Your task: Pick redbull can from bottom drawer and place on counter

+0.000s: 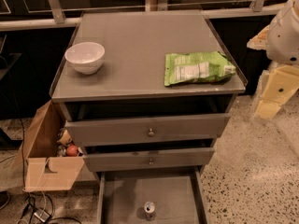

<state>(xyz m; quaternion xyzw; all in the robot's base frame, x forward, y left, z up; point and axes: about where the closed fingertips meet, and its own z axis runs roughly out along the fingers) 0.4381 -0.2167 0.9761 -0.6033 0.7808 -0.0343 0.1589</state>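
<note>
The redbull can (149,210) stands upright on the floor of the open bottom drawer (168,195), near its front middle, with its silver pull-tab top showing. The counter (140,45) is the flat grey top of the cabinet above. Part of my arm (280,55) shows at the right edge, beside the cabinet and level with the counter. My gripper is in view there, far to the right of the can and well above it.
A white bowl (85,57) sits on the counter's left side and a green snack bag (198,67) on its right front. The two upper drawers (149,130) are slightly open. An open cardboard box (46,148) with items stands left of the cabinet.
</note>
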